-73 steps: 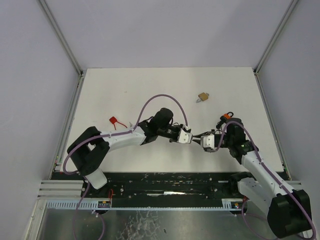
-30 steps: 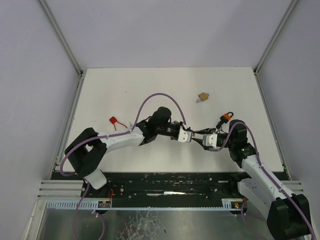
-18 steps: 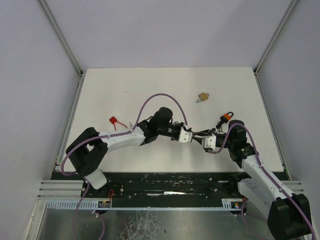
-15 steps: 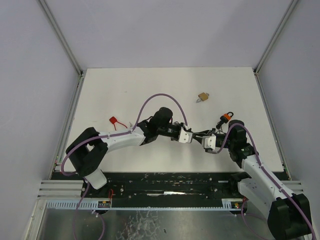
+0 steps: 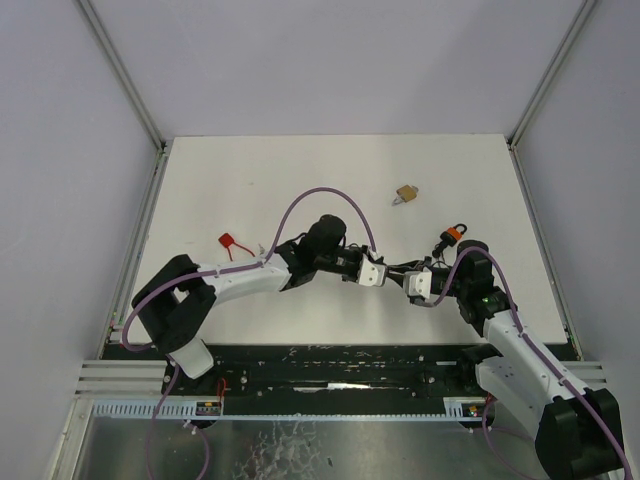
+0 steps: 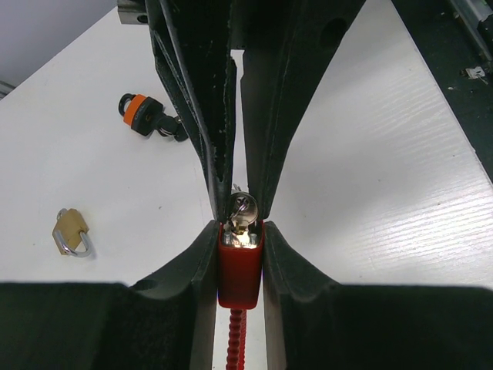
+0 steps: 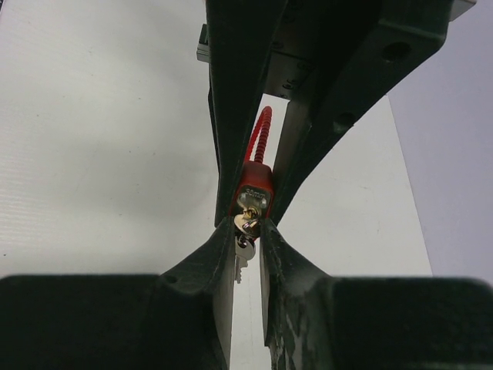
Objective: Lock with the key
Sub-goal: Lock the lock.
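A red padlock [image 6: 239,262] with a ribbed red cable [image 7: 262,135] is clamped in my left gripper [image 6: 239,231], which is shut on its body. A silver key [image 6: 243,210] sits in the lock's keyhole. My right gripper [image 7: 248,231] faces the left one tip to tip, and its fingertips pinch the key's head [image 7: 248,222]. A second key [image 7: 243,250] dangles from the ring between the right fingers. In the top view both grippers [image 5: 378,272] [image 5: 400,276] meet above the table's front middle.
A small brass padlock [image 5: 405,193] lies on the white table [image 5: 250,180] behind the grippers. An orange and black lock [image 5: 452,236] rests by the right arm, and a red tag-like item [image 5: 229,243] lies behind the left arm.
My right gripper has narrowed its jaws onto the key's head and edged slightly up. The left gripper has kept its hold without moving.
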